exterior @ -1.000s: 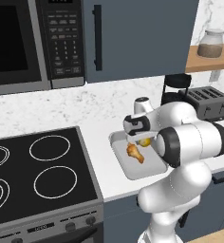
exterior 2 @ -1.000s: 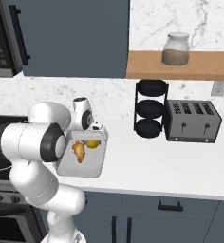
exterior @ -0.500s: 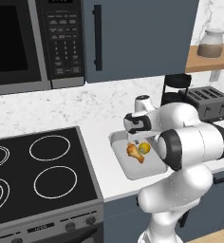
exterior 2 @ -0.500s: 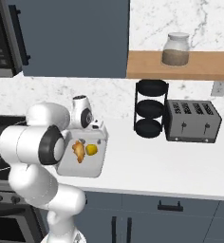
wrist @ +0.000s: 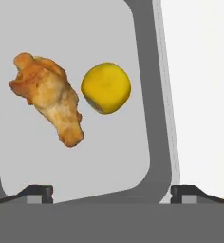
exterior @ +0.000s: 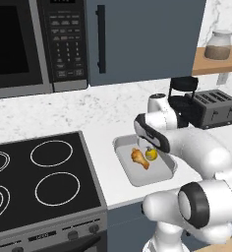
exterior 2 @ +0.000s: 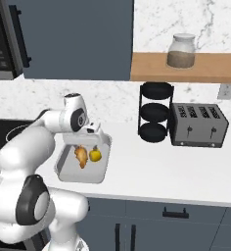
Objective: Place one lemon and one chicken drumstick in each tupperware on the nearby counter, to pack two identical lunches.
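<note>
So my gripper [wrist: 111,192] hangs over the grey tupperware [wrist: 154,118] with its jaws spread wide and nothing between them; in the hand view the 2 dark fingertips [wrist: 35,192] stand far apart at the bottom, on either side of the container's near wall. Inside the tupperware lie 1 chicken drumstick [wrist: 50,102] and 1 lemon [wrist: 106,88], just beside each other and apart from my fingers. From the left base view the same container [exterior: 130,174] sits on the white counter [exterior: 110,106] just beside the black cooktop [exterior: 39,182], with the drumstick [exterior: 139,158] and lemon [exterior: 150,154] resting in it; the right base view shows the container [exterior 2: 63,171] well apart from the toaster [exterior 2: 198,125] and the black tiered rack [exterior 2: 155,112]. I judge this lunch to be packed, since it holds 1 of each item. I cannot spot a second tupperware or any spare lemon or drumstick from here, so I cannot say how the other lunch stands. My next move calls for lifting straight up, clear of the container's rim, without nudging it, then finding the other container and checking what it holds.
</note>
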{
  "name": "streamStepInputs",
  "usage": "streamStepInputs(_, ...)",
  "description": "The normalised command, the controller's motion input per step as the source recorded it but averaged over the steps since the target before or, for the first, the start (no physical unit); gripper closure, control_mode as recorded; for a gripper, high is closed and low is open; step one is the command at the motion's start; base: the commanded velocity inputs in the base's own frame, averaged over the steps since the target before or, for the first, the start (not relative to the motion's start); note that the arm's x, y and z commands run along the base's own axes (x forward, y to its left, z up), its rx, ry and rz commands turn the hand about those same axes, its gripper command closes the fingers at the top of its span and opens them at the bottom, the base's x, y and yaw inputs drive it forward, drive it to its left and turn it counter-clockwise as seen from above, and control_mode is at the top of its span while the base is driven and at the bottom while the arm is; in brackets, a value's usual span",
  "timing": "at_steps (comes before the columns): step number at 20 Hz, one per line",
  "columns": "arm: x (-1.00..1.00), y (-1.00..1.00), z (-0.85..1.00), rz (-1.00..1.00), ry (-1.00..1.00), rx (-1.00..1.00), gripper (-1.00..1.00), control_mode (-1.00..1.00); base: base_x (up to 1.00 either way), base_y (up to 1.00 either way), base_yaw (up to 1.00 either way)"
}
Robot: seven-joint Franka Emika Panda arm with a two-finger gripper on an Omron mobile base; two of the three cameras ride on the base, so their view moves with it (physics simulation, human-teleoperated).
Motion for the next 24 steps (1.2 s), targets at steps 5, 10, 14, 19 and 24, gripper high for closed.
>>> streamStepInputs(5,-0.94,0.0,0.65,0.0,-0.07,0.03,-1.0,-1.0,0.0,0.0,0.0)
streamStepInputs(10,-0.76,0.0,0.99,0.0,-0.09,0.0,-1.0,-1.0,0.0,0.0,0.0)
streamStepInputs(14,-0.71,0.0,0.98,0.0,-0.11,0.0,-1.0,-1.0,0.0,0.0,0.0)
streamStepInputs(19,-0.72,0.0,0.39,0.0,-0.19,0.0,-1.0,-1.0,0.0,0.0,0.0)
streamStepInputs(24,-0.68,0.0,0.07,0.0,-0.25,0.0,-1.0,-1.0,0.0,0.0,0.0)
